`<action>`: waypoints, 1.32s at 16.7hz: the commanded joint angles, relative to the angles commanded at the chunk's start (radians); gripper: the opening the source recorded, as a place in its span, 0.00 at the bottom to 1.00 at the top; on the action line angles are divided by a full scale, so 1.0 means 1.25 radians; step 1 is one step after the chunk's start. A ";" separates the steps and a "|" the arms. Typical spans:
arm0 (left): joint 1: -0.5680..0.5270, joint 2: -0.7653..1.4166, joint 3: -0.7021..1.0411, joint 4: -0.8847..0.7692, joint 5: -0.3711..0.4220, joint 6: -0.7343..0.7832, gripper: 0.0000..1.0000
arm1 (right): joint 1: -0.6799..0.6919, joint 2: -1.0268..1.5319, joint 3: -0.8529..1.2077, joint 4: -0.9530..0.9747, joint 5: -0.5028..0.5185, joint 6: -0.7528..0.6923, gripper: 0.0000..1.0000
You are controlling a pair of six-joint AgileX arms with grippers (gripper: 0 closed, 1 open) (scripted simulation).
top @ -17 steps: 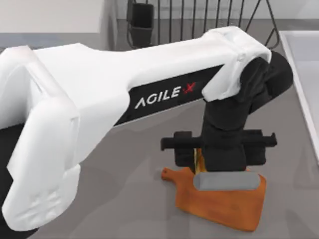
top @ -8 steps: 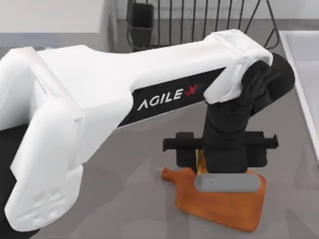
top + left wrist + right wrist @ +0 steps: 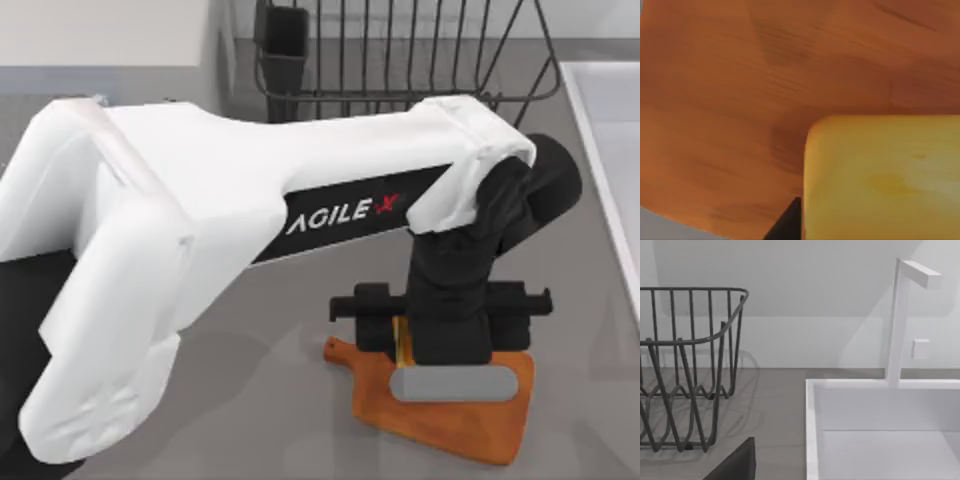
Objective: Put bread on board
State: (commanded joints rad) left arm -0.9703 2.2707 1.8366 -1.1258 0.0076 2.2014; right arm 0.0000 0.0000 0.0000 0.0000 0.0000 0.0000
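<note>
So the left arm reaches across from the left, and its gripper [image 3: 452,345] hangs right over the board [image 3: 445,420], at the wide part. You can just see a yellow sliver of the bread [image 3: 399,338] tucked under the wrist. Up close, the bread [image 3: 882,177] sits just above the board [image 3: 740,100]. Can't honestly tell if it's clamped or let go. Behind the board there's a wire rack [image 3: 400,55], and a white sink [image 3: 880,430] to the right of it.
</note>
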 joint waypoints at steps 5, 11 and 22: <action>0.000 0.013 -0.022 0.024 -0.002 -0.001 0.00 | 0.000 0.000 0.000 0.000 0.000 0.000 1.00; 0.000 0.013 -0.022 0.024 -0.002 -0.001 0.30 | 0.000 0.000 0.000 0.000 0.000 0.000 1.00; 0.000 0.013 -0.022 0.024 -0.002 -0.001 1.00 | 0.000 0.000 0.000 0.000 0.000 0.000 1.00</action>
State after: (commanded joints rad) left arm -0.9705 2.2864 1.8086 -1.0955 0.0057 2.2005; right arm 0.0000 0.0000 0.0000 0.0000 0.0000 0.0000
